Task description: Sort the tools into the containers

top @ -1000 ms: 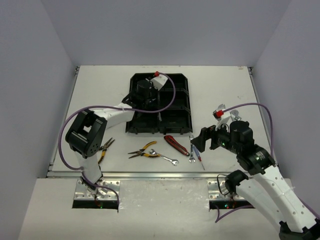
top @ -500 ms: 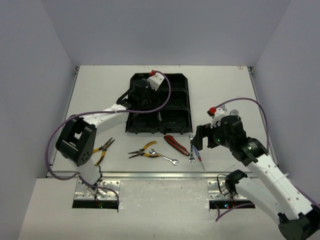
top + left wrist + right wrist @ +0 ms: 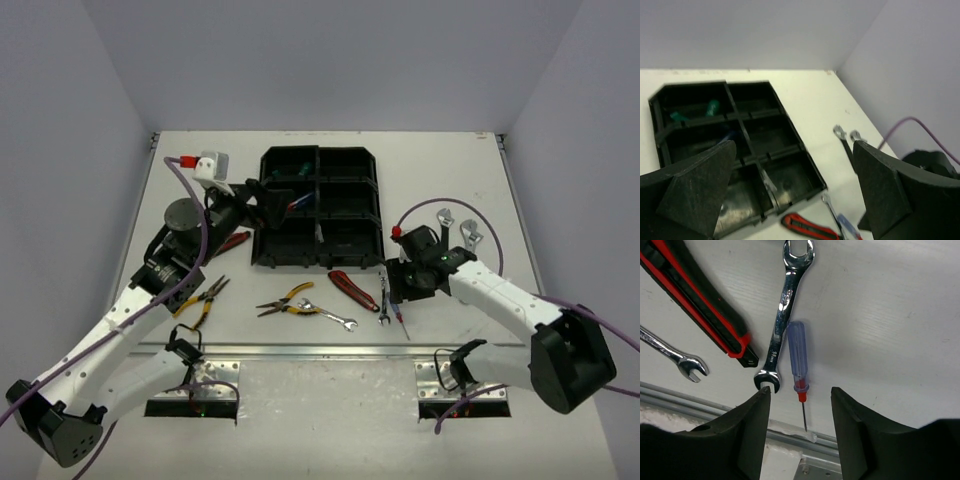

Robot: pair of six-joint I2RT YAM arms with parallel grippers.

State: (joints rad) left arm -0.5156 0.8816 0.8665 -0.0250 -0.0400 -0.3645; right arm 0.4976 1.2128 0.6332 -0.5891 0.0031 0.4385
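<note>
Fingers (image 3: 752, 440) on your right gripper (image 3: 800, 405) narrowing astride the blue screwdriver (image 3: 797, 352), unclamped; left gripper (image 3: 792, 170), released and empty, withdrawn to the tray's (image 3: 350, 150) 9 o'clock: next pick underway.

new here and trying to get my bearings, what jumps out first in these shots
A black tray of six bins sits in the middle, with a green-handled tool in its far left bin. Along the near edge lie yellow pliers and a red-black knife. The right end effector hovers, open, over a blue screwdriver beside a wrench.
</note>
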